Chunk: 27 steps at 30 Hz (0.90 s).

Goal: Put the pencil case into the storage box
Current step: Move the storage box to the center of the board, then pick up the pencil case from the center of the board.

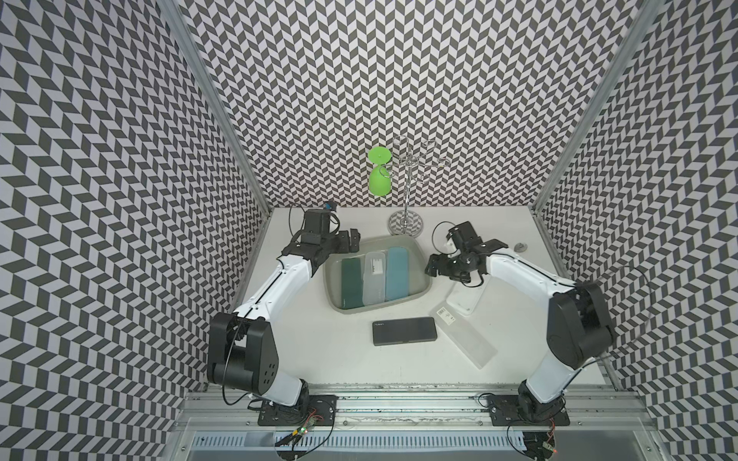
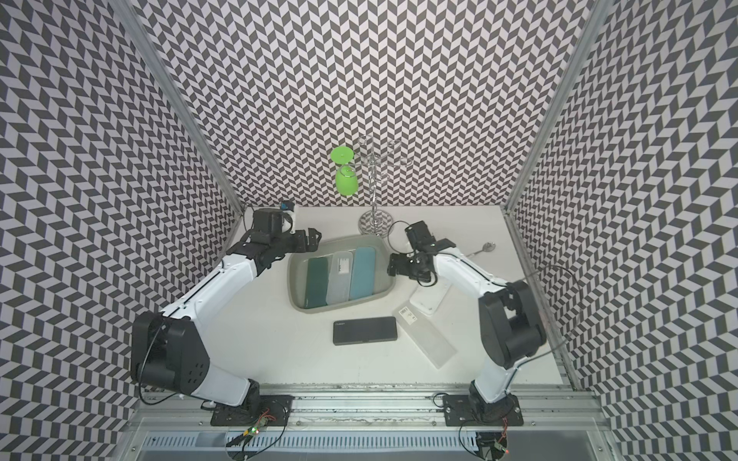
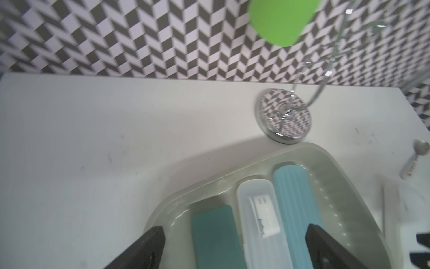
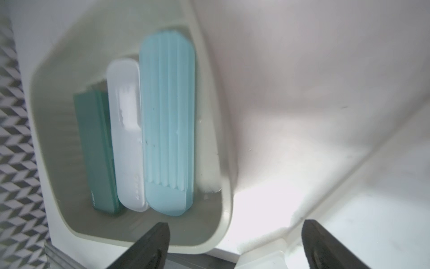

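Storage box [image 1: 419, 272] holds three pencil cases [image 1: 374, 281]; left pincer [image 1: 349, 243] and right pincer [image 1: 432, 268] gape empty.

The box [image 1: 419, 271] looks like smooth grey-green plastic with a soft sheen, its walls catching faint reflections. The green case [image 1: 351, 285] is matt plastic. The clear case [image 1: 374, 287] is frosted, see-through plastic with a white label [image 1: 376, 265] of paper. The blue case [image 1: 396, 277] is matt plastic, ribbed lengthwise. The black case [image 1: 404, 330] is matt and smooth. The frosted case [image 1: 465, 339] is cloudy plastic with a paper barcode label [image 1: 445, 315]. The rack [image 1: 406, 225] is mirror-polished metal, the glass [image 1: 378, 183] matt green plastic, the spoon [image 3: 416, 158] dull metal. The table [image 1: 319, 339] is matt white, lightly scuffed.
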{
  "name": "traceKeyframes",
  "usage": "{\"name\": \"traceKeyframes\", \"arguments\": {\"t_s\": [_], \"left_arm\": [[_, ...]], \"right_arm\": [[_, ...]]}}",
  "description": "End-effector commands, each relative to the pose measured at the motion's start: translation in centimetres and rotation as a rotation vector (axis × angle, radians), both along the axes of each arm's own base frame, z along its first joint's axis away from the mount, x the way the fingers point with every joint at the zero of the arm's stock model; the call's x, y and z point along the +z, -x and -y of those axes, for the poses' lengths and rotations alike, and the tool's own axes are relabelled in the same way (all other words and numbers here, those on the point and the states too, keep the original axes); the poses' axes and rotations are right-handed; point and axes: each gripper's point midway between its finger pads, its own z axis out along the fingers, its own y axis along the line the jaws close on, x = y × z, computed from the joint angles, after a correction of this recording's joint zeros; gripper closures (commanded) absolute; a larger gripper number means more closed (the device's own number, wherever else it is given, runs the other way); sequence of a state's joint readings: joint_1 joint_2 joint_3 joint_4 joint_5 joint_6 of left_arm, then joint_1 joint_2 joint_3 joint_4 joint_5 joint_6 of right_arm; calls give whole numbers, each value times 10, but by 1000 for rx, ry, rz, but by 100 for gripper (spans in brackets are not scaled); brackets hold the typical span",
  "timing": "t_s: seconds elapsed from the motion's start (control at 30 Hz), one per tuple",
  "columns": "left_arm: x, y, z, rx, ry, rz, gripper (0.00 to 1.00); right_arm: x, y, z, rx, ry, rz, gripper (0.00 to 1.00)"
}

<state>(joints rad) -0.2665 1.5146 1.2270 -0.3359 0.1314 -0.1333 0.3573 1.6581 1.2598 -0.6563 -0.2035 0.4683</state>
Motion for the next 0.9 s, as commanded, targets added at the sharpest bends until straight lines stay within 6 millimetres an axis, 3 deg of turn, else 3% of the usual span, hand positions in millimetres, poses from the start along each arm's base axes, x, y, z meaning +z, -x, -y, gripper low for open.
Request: {"name": "traceKeyframes", "arguments": {"t_s": [0.0,0.1,0.2,0.33,0.47,0.7,0.87], "left_arm": [[-6,37,66,-339,-100,13,0],[-32,82,117,-624,-247,8,0],[-58,116,142,-783,-330,-32,0],[-68,162,166,-981,-396,17,0],[-90,197,171,-1117,-473,28,0],[-130,240,168,-1264,-558,-14,0],[-156,245,161,-1284,-625,-6,0]], "right_arm": [[-4,14,50,-90,74,-22,0],[-21,28,81,-152,79,-79,0],[-32,41,92,-157,81,-107,0],[-38,55,98,-162,86,-116,0],[-44,61,102,-179,47,-124,1],[-47,65,104,-190,17,-123,0],[-50,68,101,-187,-10,-125,0]]}}
